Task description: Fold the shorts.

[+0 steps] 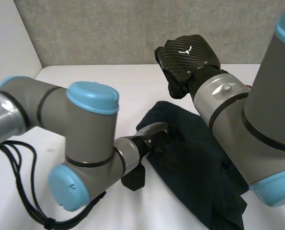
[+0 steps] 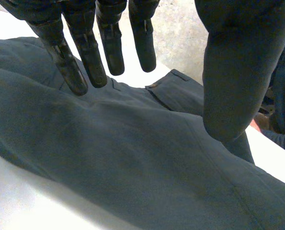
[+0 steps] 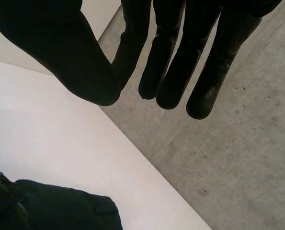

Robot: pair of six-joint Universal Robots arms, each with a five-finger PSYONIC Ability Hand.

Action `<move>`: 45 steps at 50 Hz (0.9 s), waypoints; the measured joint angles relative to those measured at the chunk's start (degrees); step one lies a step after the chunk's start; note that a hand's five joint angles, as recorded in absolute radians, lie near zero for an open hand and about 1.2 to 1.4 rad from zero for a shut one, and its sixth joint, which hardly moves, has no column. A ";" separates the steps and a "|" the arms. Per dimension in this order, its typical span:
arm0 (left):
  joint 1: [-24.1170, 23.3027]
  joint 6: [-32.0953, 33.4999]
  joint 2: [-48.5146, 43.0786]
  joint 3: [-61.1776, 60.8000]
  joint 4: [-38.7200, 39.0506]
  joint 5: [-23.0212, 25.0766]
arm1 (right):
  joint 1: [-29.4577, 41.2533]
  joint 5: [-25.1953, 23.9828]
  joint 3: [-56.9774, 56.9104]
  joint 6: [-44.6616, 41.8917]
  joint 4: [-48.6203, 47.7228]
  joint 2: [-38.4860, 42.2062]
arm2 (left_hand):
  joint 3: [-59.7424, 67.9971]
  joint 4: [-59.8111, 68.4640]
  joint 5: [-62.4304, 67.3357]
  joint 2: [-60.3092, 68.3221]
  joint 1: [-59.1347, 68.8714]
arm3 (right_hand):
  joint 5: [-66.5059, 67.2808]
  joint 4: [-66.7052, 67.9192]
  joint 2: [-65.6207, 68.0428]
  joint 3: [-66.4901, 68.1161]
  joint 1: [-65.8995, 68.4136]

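Note:
Dark navy shorts [image 1: 199, 158] lie bunched on the white table [image 1: 132, 86], running from the middle toward the near right. My left hand [image 1: 154, 132] sits at their left edge. In the left wrist view its fingers [image 2: 92, 52] reach out straight over the cloth [image 2: 132, 158], with the thumb apart from them, and they hold nothing. My right hand [image 1: 188, 55] is raised above the far end of the shorts, clear of them. Its fingers are curled and its thumb [image 3: 70, 62] rests against a finger, empty. A corner of the shorts [image 3: 61, 211] lies below it.
A grey concrete wall [image 1: 132, 28] backs the table. My left arm's elbow [image 1: 85, 148] bulks at the near left, and my right arm [image 1: 257, 120] crosses over the right part of the shorts. Bare table [image 2: 17, 206] runs along the shorts' near edge.

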 measured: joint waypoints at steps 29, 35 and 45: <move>-5.85 12.10 0.91 -2.49 5.93 -3.97 | -37.95 -22.13 14.29 -15.60 0.54 5.66 | -2.80 -2.33 -2.20 -2.33 -3.00 | -43.79 -45.41 -43.16 -44.37 -36.70; -9.06 22.89 -4.10 0.31 6.38 -4.61 | -43.01 -27.12 13.33 -27.40 0.43 11.09 | -7.55 -6.56 -6.55 -6.91 -6.62 | -45.33 -47.04 -44.22 -46.13 -38.55; -9.98 28.57 -9.36 3.85 6.32 -6.09 | -45.24 -31.85 11.79 -38.89 0.65 16.95 | -7.32 -6.47 -6.33 -6.68 -6.94 | -45.80 -47.39 -44.21 -46.63 -38.96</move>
